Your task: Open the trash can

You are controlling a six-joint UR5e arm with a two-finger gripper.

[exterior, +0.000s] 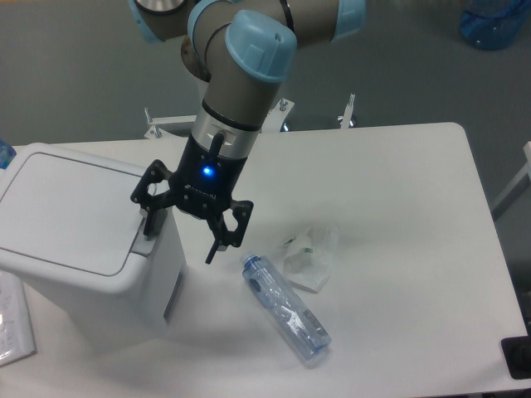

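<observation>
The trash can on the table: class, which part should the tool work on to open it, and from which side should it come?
The grey push tab on the rim of the trash can, at the edge of the flat, closed lid. It faces up and is small, so one finger of the open tool probably best comes from above.

A: What does the arm (241, 91) look like?
B: Grey-silver tubular links, with light blue caps on the round joints. A silver wrist ring bears a dark slot.
A: And the gripper (180, 227)?
B: Black all over, a small blue light glowing on its body, white lettering beneath, and two open-framed linkage fingers (222, 235) as jaws.
</observation>
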